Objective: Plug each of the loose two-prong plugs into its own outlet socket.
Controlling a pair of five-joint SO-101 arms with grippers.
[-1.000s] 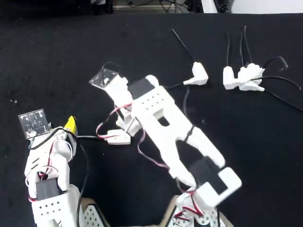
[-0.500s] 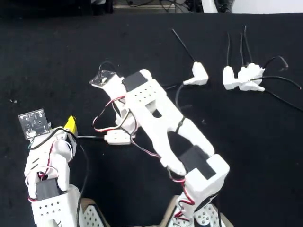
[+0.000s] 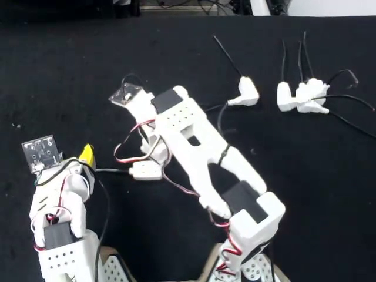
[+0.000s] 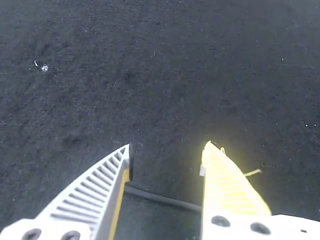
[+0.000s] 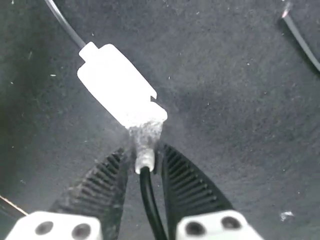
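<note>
- We find the right gripper (image 5: pixel 145 152) closed tight on the grey neck of a plug (image 5: pixel 146 134).
- The plug meets a white socket (image 5: pixel 117 87) end to end — both lie on the black mat (image 3: pixel 294 176).
- The left gripper (image 4: pixel 166 147) hangs wide open and holds nothing — a black cord (image 4: pixel 160 199) crosses beneath its fingers.

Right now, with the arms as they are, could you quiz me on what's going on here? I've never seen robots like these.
1. True or false: the left gripper is open.
2. What does the right gripper pinch? A) a plug at its neck B) a screwdriver C) a cup
3. Fill in: the tabletop is coloured ____.
Key: 1 true; 2 A; 3 black.
</note>
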